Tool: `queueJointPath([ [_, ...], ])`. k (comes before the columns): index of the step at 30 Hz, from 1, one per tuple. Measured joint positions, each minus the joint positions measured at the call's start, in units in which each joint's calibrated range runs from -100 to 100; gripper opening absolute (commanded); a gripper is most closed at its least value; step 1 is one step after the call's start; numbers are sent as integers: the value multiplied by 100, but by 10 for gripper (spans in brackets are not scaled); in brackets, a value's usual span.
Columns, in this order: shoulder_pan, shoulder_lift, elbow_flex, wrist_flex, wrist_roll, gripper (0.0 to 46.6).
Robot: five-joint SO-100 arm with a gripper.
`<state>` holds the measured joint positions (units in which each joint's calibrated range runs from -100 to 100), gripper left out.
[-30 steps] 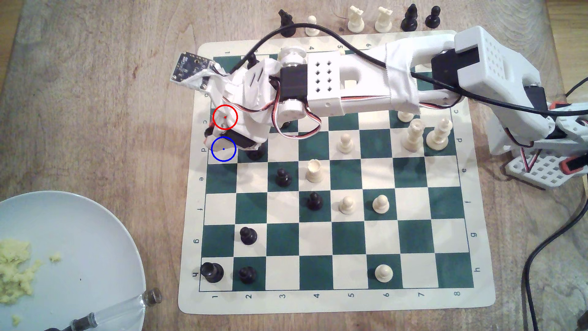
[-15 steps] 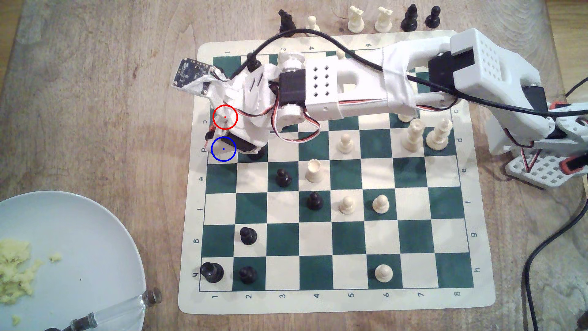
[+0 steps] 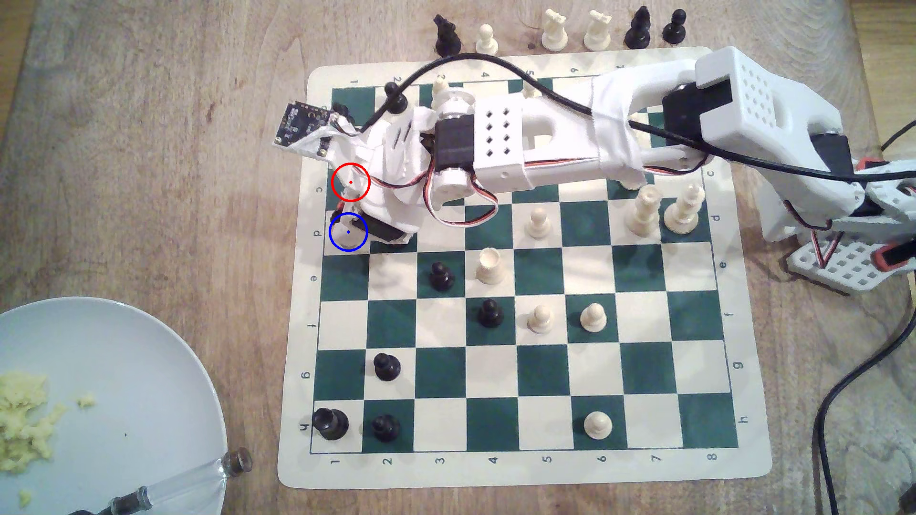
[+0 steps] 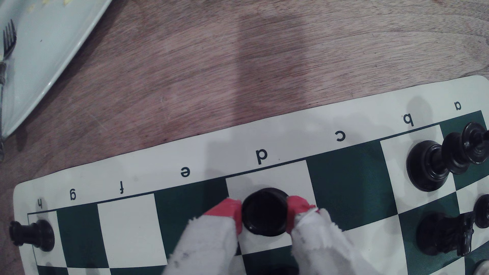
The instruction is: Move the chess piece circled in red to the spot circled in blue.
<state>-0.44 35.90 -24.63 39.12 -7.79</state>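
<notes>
Change since a second ago: the white 3D-printed arm (image 3: 500, 143) has lowered toward the blue-circled square.

Gripper (image 4: 264, 214): red-tipped fingers (image 4: 230, 211) wrapped in white cloth, closed narrowly on either side of the small glossy black chess piece (image 4: 265, 211), touching its round body.

Piece location: held over the cream square marked by the thin blue circle (image 3: 348, 231), edge row lettered "d"; whether its base touches the board cannot be told.

Red-circled green square (image 4: 349, 182): row "c", bare in the wrist view.

Green-and-cream roll-up chessboard (image 3: 540, 465): border printed "a" to "h" and "1" to "8".

Also present: pale blue plate (image 3: 124, 376) with yellow crumbs, fork (image 4: 6, 42), wooden table (image 3: 148, 148).
</notes>
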Motion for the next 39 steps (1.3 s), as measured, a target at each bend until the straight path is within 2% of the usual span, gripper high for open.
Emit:
queueJointPath([
  [6, 0, 0, 0, 0, 0, 5],
  [12, 0, 0, 0, -32, 0, 72],
  [20, 0, 0, 0, -32, 0, 88],
  [29, 0, 0, 0, -32, 0, 141],
  [39, 0, 0, 0, -32, 0, 165],
])
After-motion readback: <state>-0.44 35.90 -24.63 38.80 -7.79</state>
